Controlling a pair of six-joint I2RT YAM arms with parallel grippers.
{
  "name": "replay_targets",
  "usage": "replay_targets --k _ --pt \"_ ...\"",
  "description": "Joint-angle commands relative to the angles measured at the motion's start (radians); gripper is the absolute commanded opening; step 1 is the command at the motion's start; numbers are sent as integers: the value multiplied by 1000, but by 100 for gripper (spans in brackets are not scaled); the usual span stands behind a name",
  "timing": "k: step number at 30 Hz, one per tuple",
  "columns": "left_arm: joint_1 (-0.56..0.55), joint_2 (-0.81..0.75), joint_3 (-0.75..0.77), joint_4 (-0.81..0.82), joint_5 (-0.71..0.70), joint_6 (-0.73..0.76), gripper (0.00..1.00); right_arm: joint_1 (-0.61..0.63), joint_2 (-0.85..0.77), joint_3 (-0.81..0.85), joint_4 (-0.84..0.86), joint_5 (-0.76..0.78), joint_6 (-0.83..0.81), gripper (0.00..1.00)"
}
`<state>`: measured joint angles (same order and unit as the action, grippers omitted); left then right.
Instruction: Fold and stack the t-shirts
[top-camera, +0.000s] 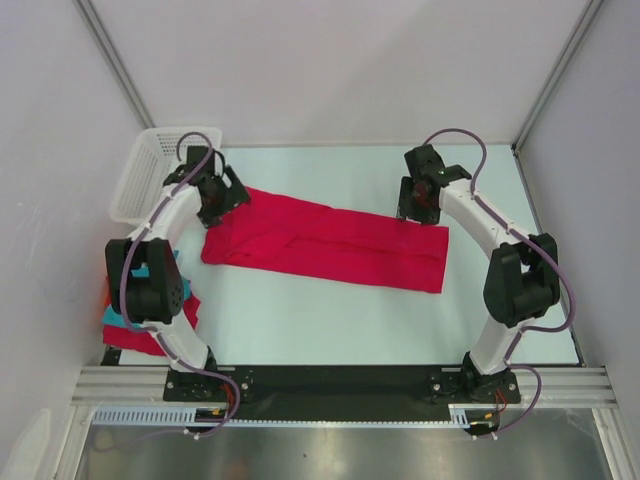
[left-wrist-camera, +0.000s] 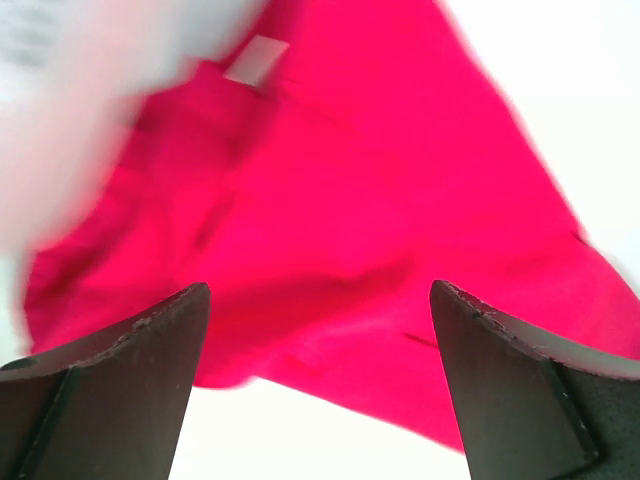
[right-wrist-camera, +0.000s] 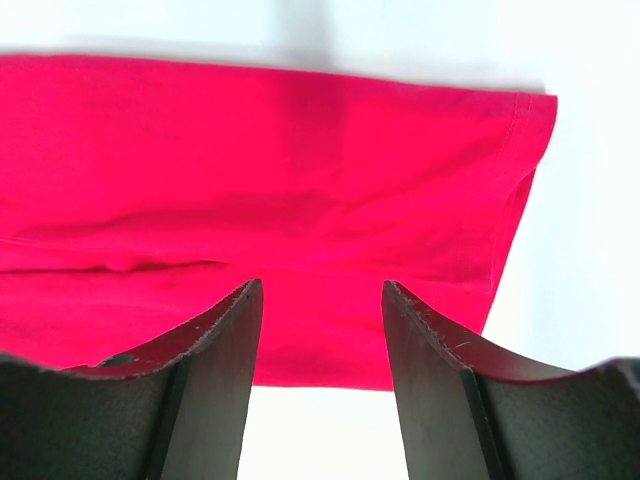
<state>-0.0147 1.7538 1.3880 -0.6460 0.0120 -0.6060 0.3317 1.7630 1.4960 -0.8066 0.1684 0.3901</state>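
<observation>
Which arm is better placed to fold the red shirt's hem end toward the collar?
Likely right. The right gripper hangs open over the hem end of the crimson shirt; the left gripper is at the collar.

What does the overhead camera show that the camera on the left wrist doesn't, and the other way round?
Only overhead: the full length of the crimson t-shirt, the white mesh basket at the far left corner, a pile of folded shirts at the table's left edge, and the right gripper at the crimson shirt's right end.
Only the left wrist: a small white label on the cloth, and the left gripper seen close, fingers wide apart and holding nothing.
Both: the crimson t-shirt lying on the white table.
</observation>
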Motion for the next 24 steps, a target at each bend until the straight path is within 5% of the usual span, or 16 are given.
replay_targets --k 1,11,24 --pt "-172 -82 34 89 136 37 96 0 -51 -20 -2 14 -3 57" --pt "-496 84 -99 624 514 -36 96 -16 -129 -82 -3 20 16 57" --pt "-671 294 -83 848 517 -163 96 -46 -155 -103 4 10 24 57"
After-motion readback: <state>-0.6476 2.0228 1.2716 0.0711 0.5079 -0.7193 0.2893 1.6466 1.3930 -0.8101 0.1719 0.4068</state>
